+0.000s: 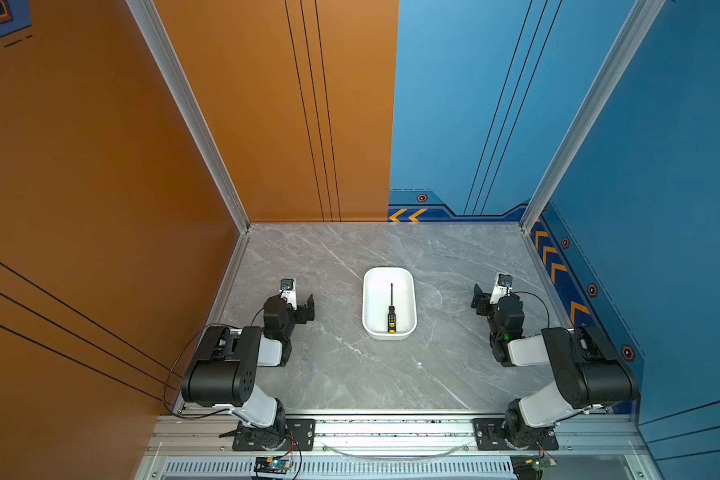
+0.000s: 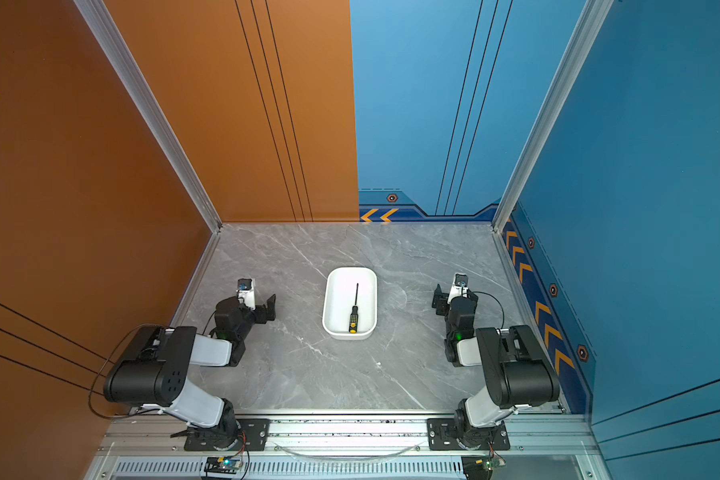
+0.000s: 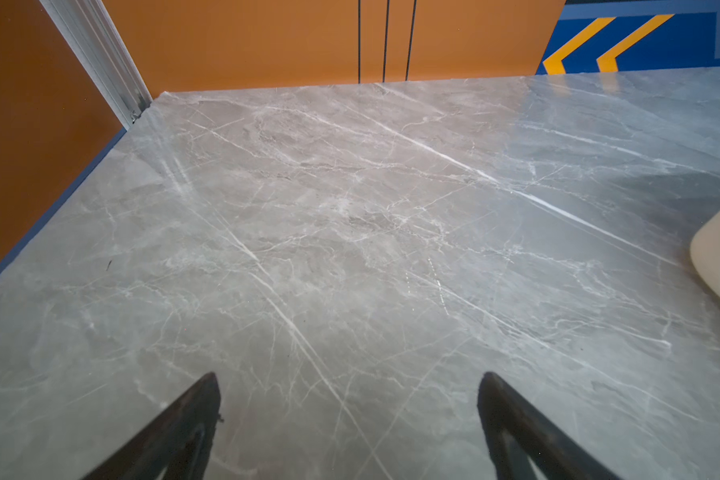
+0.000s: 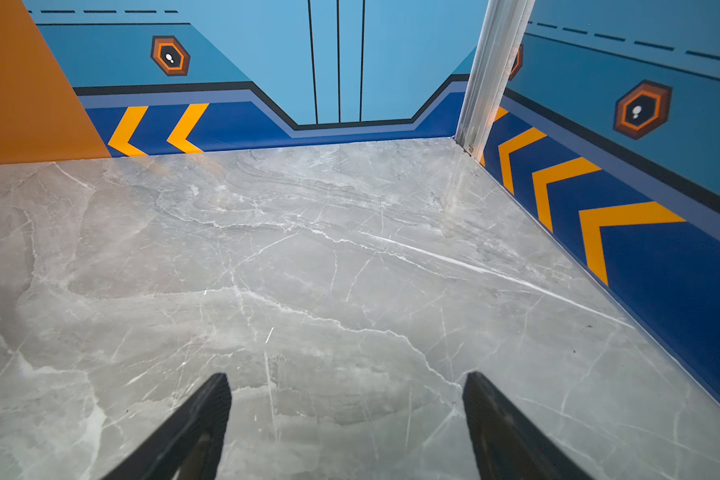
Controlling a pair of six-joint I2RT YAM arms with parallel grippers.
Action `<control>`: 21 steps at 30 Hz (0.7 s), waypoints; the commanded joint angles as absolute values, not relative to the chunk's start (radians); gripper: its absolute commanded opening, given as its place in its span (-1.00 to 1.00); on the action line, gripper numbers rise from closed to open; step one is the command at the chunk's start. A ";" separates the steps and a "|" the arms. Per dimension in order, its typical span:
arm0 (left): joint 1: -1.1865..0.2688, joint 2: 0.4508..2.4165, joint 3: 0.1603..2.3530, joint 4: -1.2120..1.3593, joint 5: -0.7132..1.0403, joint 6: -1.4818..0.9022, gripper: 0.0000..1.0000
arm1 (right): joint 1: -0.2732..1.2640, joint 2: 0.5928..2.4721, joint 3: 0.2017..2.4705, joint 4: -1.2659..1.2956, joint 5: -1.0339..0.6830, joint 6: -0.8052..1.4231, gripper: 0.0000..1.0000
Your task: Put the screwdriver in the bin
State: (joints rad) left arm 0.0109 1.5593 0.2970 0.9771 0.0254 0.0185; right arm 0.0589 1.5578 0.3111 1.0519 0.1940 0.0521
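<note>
In both top views the black, yellow-capped screwdriver (image 1: 391,312) (image 2: 354,313) lies lengthwise inside the white bin (image 1: 377,299) (image 2: 339,299) at mid-bench (image 1: 350,374), with the left end effector (image 1: 301,298) and right end effector (image 1: 484,297) well apart on either side; the left wrist view shows the left end effector (image 3: 348,386) spread above the bench, and the right wrist view shows the right end effector (image 4: 346,384) likewise spread.

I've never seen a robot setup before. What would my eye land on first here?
Most striking is the white bin at the middle of the grey marble table, with the black-and-yellow screwdriver lying inside it. On either side, the left gripper and right gripper stand open and empty. Behind rise an orange wall and a blue wall.
</note>
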 commanded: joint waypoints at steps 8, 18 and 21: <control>0.014 1.566 0.378 0.930 -0.025 -0.005 0.96 | 0.028 1.546 0.368 0.919 0.153 0.072 0.86; 0.012 1.563 0.375 0.931 -0.028 -0.003 0.96 | 0.035 1.546 0.367 0.920 0.166 0.070 1.00; 0.013 1.564 0.375 0.931 -0.025 -0.003 0.96 | 0.035 1.546 0.370 0.917 0.164 0.069 0.99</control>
